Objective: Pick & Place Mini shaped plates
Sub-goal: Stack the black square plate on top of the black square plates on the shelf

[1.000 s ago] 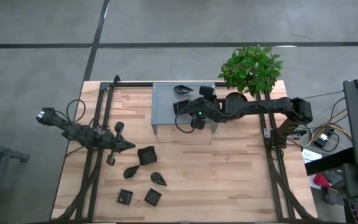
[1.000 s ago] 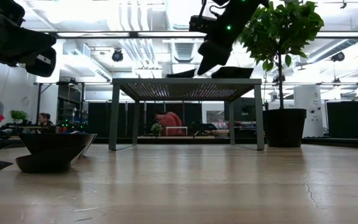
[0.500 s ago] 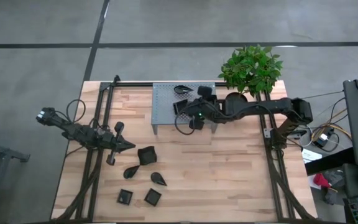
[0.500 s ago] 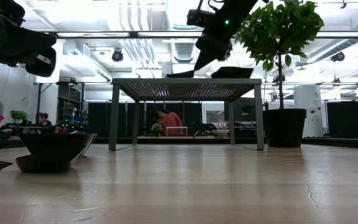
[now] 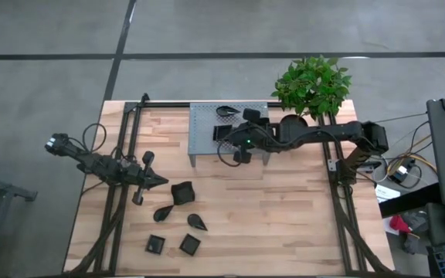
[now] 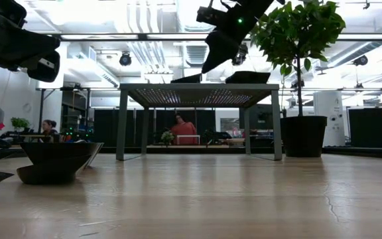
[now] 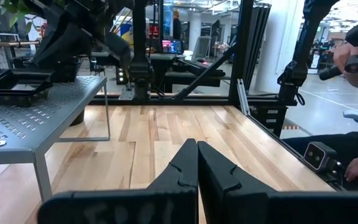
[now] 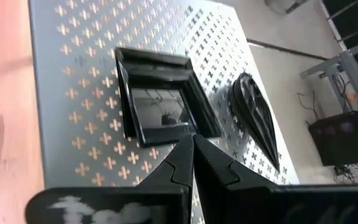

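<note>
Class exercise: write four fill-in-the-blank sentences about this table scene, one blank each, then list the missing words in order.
1. The right gripper hovers above the grey ____ stand.
2. Its jaws are ____.
3. The square dish below it lies beside a ____-shaped dish.
4. The left gripper, jaws shut, waits near the dishes that lie on the ____ table.

Missing words: perforated; shut; leaf; wooden

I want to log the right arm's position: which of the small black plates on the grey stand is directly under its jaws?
The small square plate on the grey perforated stand; the leaf-shaped plate lies apart, beside it.
</note>
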